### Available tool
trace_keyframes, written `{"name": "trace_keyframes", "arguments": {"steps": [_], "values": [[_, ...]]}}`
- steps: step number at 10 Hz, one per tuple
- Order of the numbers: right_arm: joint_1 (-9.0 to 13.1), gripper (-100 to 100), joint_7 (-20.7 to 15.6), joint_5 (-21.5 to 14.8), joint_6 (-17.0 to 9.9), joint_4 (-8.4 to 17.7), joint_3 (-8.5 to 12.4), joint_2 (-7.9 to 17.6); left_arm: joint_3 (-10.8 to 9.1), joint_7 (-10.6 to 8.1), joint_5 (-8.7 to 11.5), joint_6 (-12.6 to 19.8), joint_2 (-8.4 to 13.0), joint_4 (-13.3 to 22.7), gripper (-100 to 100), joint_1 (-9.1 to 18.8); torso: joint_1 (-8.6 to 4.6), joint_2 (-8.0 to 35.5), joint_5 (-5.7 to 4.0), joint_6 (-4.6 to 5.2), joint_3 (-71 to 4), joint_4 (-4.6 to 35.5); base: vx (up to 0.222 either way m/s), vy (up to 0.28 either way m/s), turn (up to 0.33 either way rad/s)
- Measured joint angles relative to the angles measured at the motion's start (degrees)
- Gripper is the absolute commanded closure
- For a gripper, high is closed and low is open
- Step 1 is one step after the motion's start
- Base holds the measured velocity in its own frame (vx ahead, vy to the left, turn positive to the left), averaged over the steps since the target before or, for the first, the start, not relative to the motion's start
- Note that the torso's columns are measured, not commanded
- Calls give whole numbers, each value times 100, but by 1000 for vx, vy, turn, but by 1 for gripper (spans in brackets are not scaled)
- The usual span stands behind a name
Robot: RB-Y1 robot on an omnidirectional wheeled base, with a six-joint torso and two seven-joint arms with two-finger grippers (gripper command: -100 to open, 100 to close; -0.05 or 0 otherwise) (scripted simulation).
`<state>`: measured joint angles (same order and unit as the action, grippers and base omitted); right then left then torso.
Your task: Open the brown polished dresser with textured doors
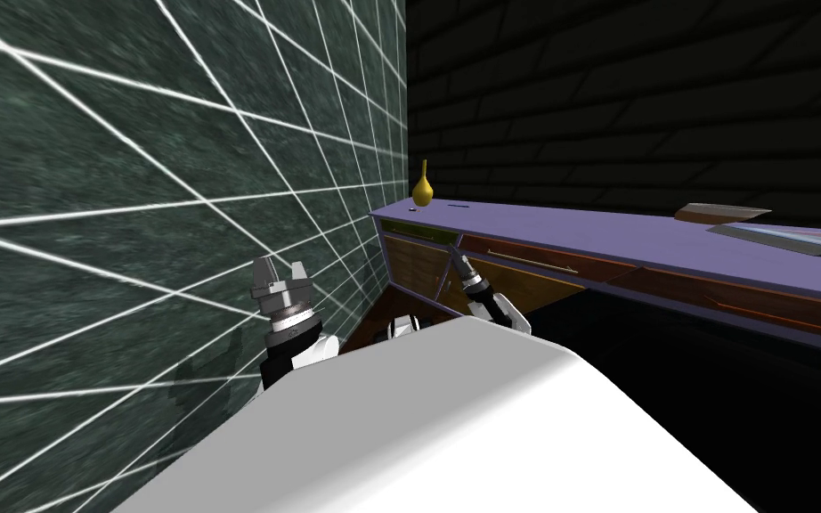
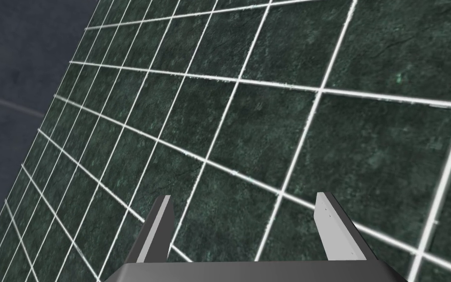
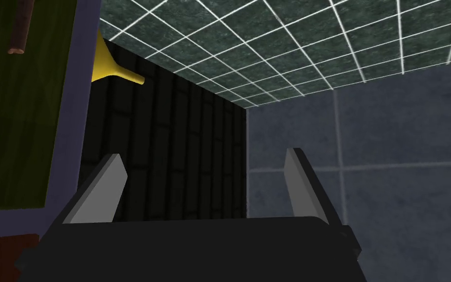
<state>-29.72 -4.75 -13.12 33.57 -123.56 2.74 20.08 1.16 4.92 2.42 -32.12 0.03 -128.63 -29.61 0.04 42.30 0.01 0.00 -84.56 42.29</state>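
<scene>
The dresser (image 1: 578, 236) has a purple top and brown fronts, and runs from the middle to the right along a dark brick wall. My right gripper (image 1: 459, 261) stands open just in front of its left end, beside a brown gridded door (image 1: 413, 267) and below a long drawer handle (image 1: 533, 260). In the right wrist view the open right gripper (image 3: 202, 159) holds nothing. Beside one of its fingers (image 3: 107, 188) run the dresser's purple edge (image 3: 80, 122) and an olive panel (image 3: 14, 122) with a brown handle (image 3: 19, 29). My left gripper (image 1: 280, 270) is open, raised near the green tiled wall.
A yellow vase (image 1: 424, 184) stands on the dresser's left end, close to the green tiled wall (image 1: 133, 178). Flat items (image 1: 720, 212) lie on the top at the far right. A black area (image 1: 711, 383) lies below the dresser. The left gripper (image 2: 244, 198) faces the tiles.
</scene>
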Motion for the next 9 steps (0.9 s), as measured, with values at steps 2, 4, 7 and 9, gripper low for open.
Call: {"name": "trace_keyframes", "arguments": {"steps": [2, 4, 7, 9], "values": [[20, -100, -225, -349, 69, 123, 137, 343, 0, 0, 0, 0, 0, 0, 0, 0, -6, -2, -1, 0, -1, -1, 34, 66, -6], [21, -100, -448, -694, 138, 237, 299, 695, 0, 0, 0, 0, 0, 0, 0, 0, -2, -5, 0, 0, -3, -1, 47, 73, -8], [21, -100, -696, -1105, 218, 374, 483, 1114, 0, 0, 0, 0, 0, 0, 0, 0, -11, 6, -3, 0, 4, 2, 21, 50, -4], [-7, -100, -904, -1443, 258, 461, 653, 1471, 0, 0, 0, 0, 0, 0, 0, 0, 2, -5, 1, 0, -3, -1, 33, 60, -8]]}}
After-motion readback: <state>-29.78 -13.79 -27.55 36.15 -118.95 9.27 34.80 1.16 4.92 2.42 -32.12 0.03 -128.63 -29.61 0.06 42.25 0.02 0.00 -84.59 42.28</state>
